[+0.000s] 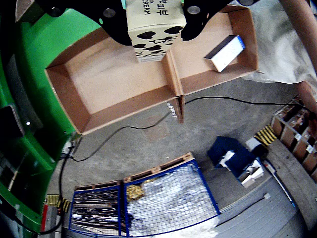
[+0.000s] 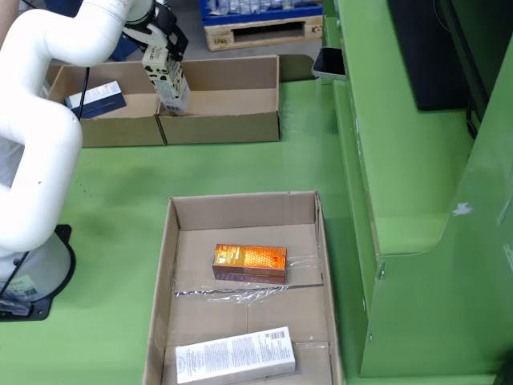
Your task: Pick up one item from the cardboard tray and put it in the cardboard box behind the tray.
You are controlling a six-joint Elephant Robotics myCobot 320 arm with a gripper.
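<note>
My gripper [image 1: 156, 21] [image 2: 164, 50] is shut on a cream carton with black cow patches [image 1: 154, 32] [image 2: 171, 83]. It holds the carton upright over the two-compartment cardboard box [image 1: 99, 116] [image 2: 240, 128], just beside the middle divider [image 1: 174, 74]. The fixed view puts the carton's lower end inside the right compartment; I cannot tell whether it touches the floor. A blue and white box [image 1: 225, 53] [image 2: 98, 98] lies in the other compartment. In front, the cardboard tray [image 2: 172, 265] holds an orange box [image 2: 249, 263] and a long white box [image 2: 235, 354].
The box and the tray rest on a green table [image 2: 240, 164]. A dark phone [image 2: 331, 62] lies beyond the box's right end. A green frame [image 2: 417, 184] rises along the right. A person's arm [image 1: 297, 29] shows at the wrist view's right edge.
</note>
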